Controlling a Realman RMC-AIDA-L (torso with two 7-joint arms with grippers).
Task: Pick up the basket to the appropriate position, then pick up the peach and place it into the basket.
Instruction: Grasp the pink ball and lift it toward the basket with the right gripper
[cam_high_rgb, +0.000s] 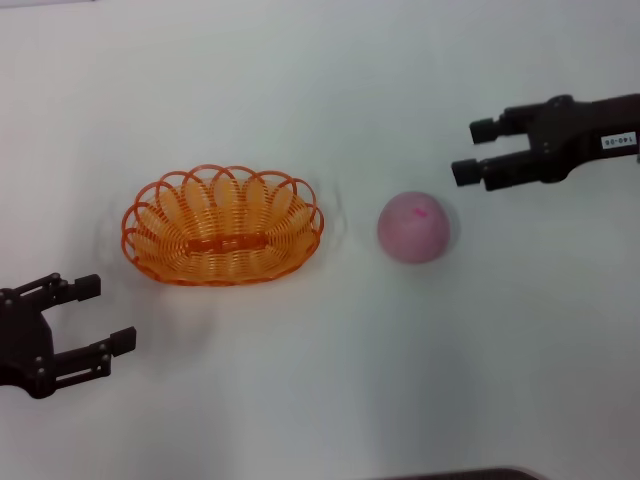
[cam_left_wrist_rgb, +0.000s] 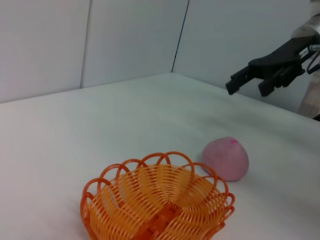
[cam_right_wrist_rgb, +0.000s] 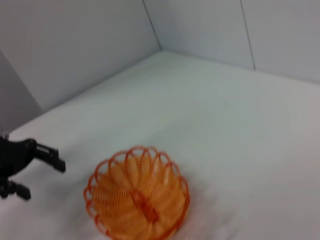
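The oval orange wire basket (cam_high_rgb: 222, 226) stands empty on the white table, left of centre; it also shows in the left wrist view (cam_left_wrist_rgb: 157, 205) and the right wrist view (cam_right_wrist_rgb: 137, 197). The pale pink peach (cam_high_rgb: 413, 226) lies on the table to the basket's right, apart from it, and shows in the left wrist view (cam_left_wrist_rgb: 226, 158). My left gripper (cam_high_rgb: 95, 315) is open and empty at the near left, short of the basket. My right gripper (cam_high_rgb: 475, 150) is open and empty at the far right, beyond and right of the peach.
The white table (cam_high_rgb: 320, 400) spreads all around the two things. Grey wall panels (cam_left_wrist_rgb: 125, 40) rise behind the table's far edge. A dark edge (cam_high_rgb: 460, 474) shows at the bottom of the head view.
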